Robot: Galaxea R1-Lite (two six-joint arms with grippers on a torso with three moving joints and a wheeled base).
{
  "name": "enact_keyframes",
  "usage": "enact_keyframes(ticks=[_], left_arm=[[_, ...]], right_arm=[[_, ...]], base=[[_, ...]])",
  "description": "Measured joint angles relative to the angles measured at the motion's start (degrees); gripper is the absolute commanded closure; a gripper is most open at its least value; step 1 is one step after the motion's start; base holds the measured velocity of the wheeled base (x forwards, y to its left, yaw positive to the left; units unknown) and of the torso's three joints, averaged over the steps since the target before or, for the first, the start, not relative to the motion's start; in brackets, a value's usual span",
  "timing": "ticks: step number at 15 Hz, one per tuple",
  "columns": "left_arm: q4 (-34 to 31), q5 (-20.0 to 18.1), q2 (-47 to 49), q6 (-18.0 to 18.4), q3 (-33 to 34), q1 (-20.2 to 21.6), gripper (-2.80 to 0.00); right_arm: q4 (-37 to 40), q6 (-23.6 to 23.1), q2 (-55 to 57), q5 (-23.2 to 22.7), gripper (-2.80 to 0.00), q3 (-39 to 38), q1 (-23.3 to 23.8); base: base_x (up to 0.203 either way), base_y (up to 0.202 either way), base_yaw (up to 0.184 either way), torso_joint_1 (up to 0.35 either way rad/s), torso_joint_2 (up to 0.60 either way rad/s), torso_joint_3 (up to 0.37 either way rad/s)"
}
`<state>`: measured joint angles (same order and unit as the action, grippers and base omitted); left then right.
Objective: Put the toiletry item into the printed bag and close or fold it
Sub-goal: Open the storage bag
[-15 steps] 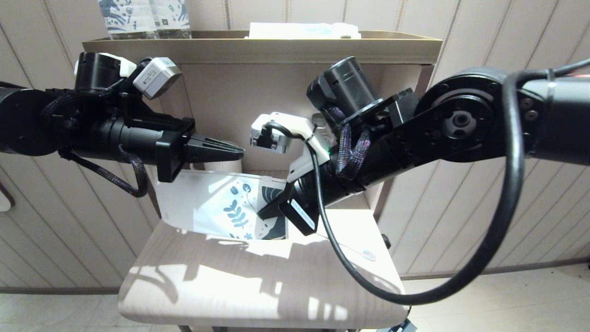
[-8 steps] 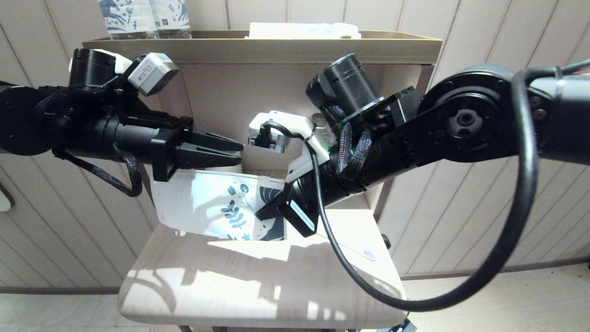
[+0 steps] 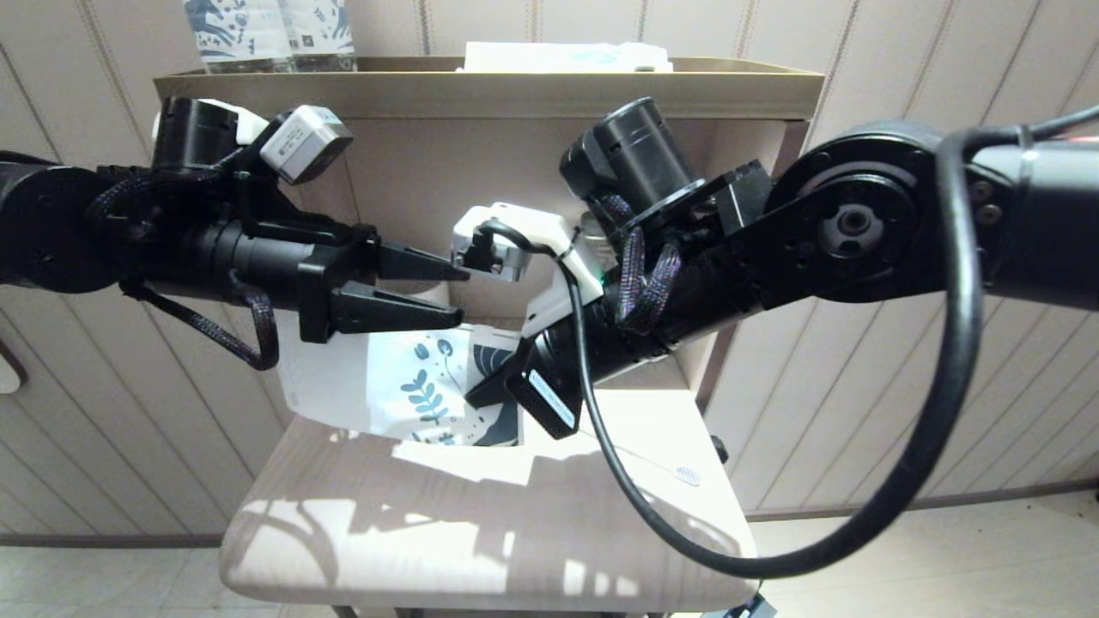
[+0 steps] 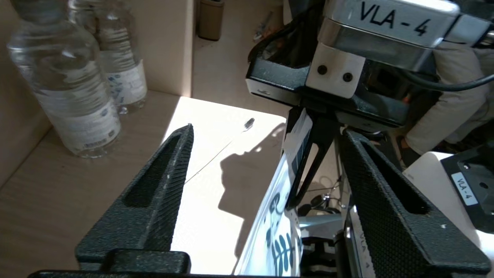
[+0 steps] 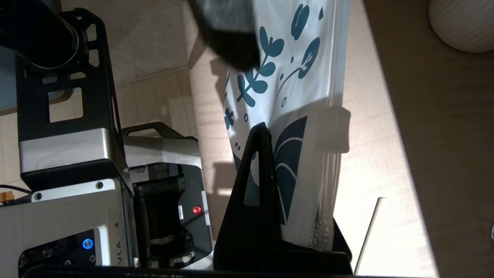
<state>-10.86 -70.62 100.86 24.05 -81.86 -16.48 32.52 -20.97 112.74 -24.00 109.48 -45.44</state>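
The table [image 3: 481, 532] is lying sunlit under both arms, with a shelf [image 3: 489, 86] behind carrying two bottles [image 4: 77, 88]. The right arm is reaching in from the right, and its gripper [image 5: 270, 173] is pinching the printed end of the bag [image 3: 403, 378], holding it up off the table on edge so the plain end is hanging out toward the left. The left gripper [image 3: 425, 292] is hovering just above the bag's upper edge with its jaws standing wide and nothing between them. The toothbrush [image 3: 678, 471] is lying on the table to the right, well apart from the bag, its bristled head pointing away from the arms.

The bag looks light, thin and floppy, likely to sag or twist when gripped at one end only, so a second hold near the free upper edge should steady it. The toothbrush seems light, stiff and slim; lying flat, it may be awkward to pinch, and mid-handle looks the safest spot.
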Motion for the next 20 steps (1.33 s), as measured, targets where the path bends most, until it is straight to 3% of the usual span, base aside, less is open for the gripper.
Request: enact_keyframes(ticks=[6, 15, 18, 20], left_arm=[[-0.1, 0.0, 1.6, 0.0, -1.7, 0.0, -2.80], [-0.4, 0.8, 1.6, 1.8, -0.6, 0.8, -2.80], [-0.4, 3.3, 1.4, 2.6, -0.3, 0.9, -2.80], [-1.0, 5.4, 1.3, 5.6, 0.3, 1.0, -2.80]], right_arm=[[-6.1, 0.4, -0.5, 0.2, 0.00, -3.8, -2.2], [-6.4, 0.7, -1.0, 0.5, 0.00, -3.9, -2.2], [-6.4, 0.7, -1.2, 0.5, 0.00, -3.7, -2.2], [-6.3, 0.7, -1.2, 0.5, 0.00, -3.7, -2.2]], base=[[0.000, 0.000, 0.000, 0.000, 0.00, 0.000], [0.000, 0.000, 0.000, 0.000, 0.00, 0.000], [0.000, 0.000, 0.000, 0.000, 0.00, 0.000], [0.000, 0.000, 0.000, 0.000, 0.00, 0.000]])
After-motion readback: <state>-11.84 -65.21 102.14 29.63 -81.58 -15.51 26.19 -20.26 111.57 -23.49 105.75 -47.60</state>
